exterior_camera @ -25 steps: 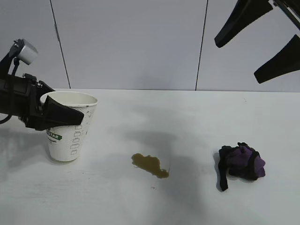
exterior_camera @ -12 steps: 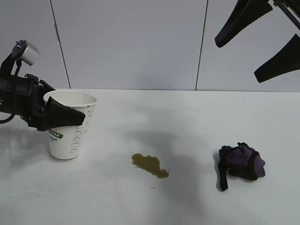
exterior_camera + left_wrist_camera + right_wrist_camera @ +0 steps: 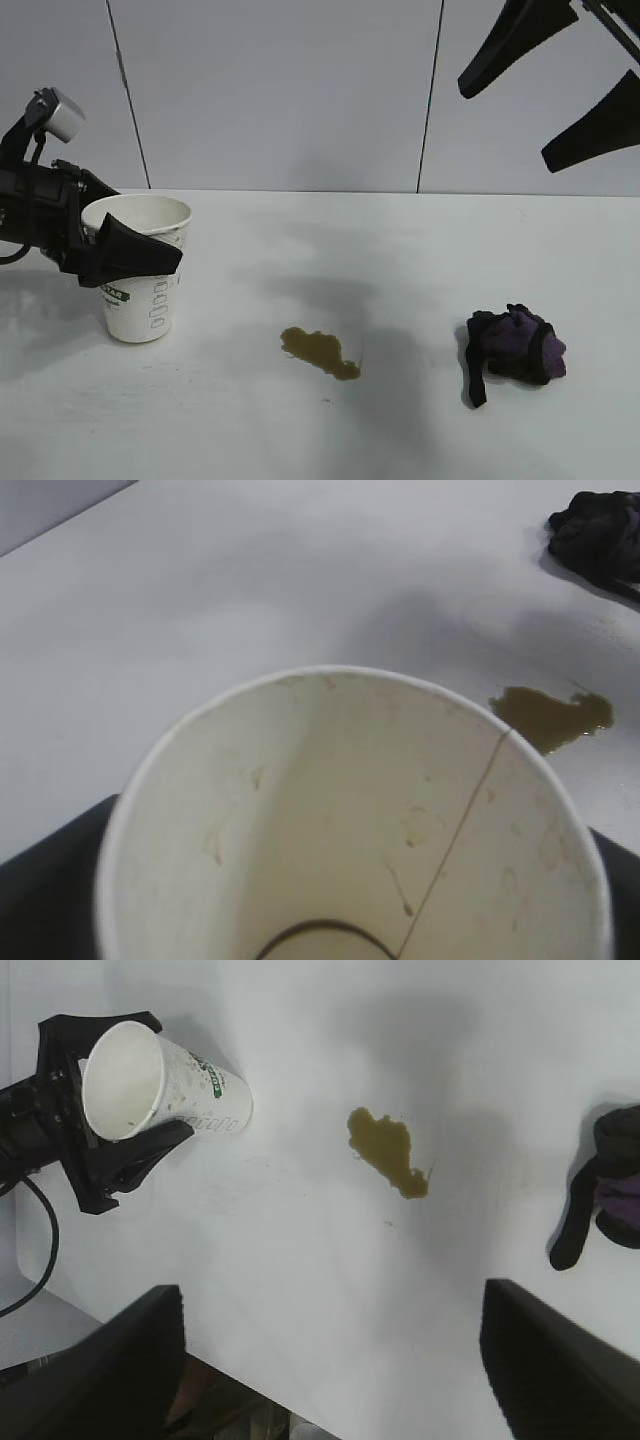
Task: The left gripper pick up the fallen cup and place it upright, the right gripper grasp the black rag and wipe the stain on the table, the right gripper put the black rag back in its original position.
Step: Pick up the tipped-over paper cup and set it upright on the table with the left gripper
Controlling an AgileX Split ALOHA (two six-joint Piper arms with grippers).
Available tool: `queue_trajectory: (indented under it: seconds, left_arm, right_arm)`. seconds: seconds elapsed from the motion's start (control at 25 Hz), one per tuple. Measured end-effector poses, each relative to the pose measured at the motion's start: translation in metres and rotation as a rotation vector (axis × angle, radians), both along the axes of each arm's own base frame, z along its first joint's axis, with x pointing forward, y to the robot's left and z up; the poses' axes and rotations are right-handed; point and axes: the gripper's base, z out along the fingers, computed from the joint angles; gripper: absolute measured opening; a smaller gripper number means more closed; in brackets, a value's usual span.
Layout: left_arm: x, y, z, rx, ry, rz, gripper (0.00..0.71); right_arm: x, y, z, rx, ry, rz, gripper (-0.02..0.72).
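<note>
All three of our views show inside the cup [image 3: 350,820], which stands upright between our left gripper's [image 3: 120,250] spread fingers.

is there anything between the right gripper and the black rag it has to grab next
Nothing visible. The right gripper hangs open, high above the table, and the rag lies alone below it. The stain and the cup sit off to the left.

A robot test bench in a lab is suggested by a bare white table [image 3: 400,250] and grey panelled wall [image 3: 280,90].
</note>
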Motion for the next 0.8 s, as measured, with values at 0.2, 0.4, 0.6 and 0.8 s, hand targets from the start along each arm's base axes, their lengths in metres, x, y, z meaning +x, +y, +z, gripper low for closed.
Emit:
queue_trajectory:
  seconds: [0.2,0.4,0.6,0.8]
  left_arm:
    - [-0.004,0.002,-0.005,0.045,0.050,-0.016,0.687]
    - [-0.005,0.005,0.008,0.094,0.040,0.000,0.687]
    - [-0.009,0.009,0.026,0.165,0.027,0.002,0.687]
    - [-0.015,0.012,0.021,0.222,0.115,-0.005,0.687]
  right_arm:
    - [0.000,0.000,0.000,0.000,0.000,0.000,0.563]
    - [0.000,0.000,0.000,0.000,0.000,0.000,0.563]
    - [0.000,0.000,0.000,0.000,0.000,0.000,0.563]
    - [0.000,0.000,0.000,0.000,0.000,0.000,0.563]
